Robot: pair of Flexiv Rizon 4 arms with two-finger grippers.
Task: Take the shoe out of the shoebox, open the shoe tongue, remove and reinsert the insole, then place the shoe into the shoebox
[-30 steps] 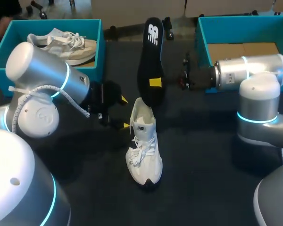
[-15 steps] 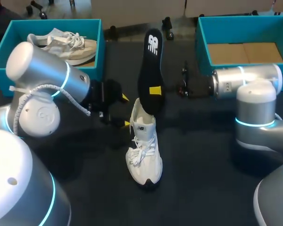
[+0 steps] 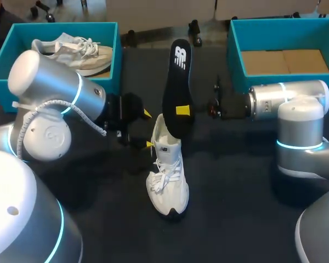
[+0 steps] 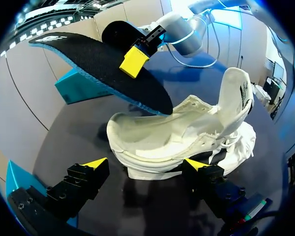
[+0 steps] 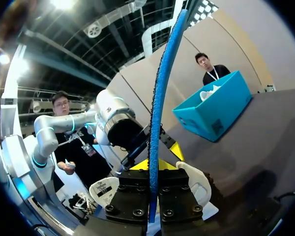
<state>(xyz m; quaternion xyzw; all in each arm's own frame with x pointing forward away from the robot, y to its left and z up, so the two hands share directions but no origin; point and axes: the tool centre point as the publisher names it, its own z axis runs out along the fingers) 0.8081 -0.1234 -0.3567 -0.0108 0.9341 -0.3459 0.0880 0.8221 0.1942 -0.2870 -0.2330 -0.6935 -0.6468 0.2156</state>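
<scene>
A white shoe (image 3: 167,178) stands on the dark table, heel toward the back, its tongue pulled up (image 4: 238,93). A black insole (image 3: 178,82) with a blue underside slants steeply above it, its lower end at the shoe's heel opening (image 4: 157,105). My right gripper (image 3: 182,110) is shut on the insole's lower part. In the right wrist view the insole (image 5: 162,98) stands edge-on between the right gripper's (image 5: 154,166) pinched fingers. My left gripper (image 3: 147,129) is open just left of the heel. In its own view the left gripper (image 4: 146,164) flanks the shoe (image 4: 187,142) without touching.
A teal shoebox (image 3: 5,52) at the back left holds a second white shoe (image 3: 77,52). Another teal shoebox (image 3: 236,49) at the back right shows only its cardboard floor. Bare dark table lies in front of the shoe.
My right gripper has brought the insole down and slightly right, its lower end closer to the heel opening. The left arm and the shoe have stayed put.
</scene>
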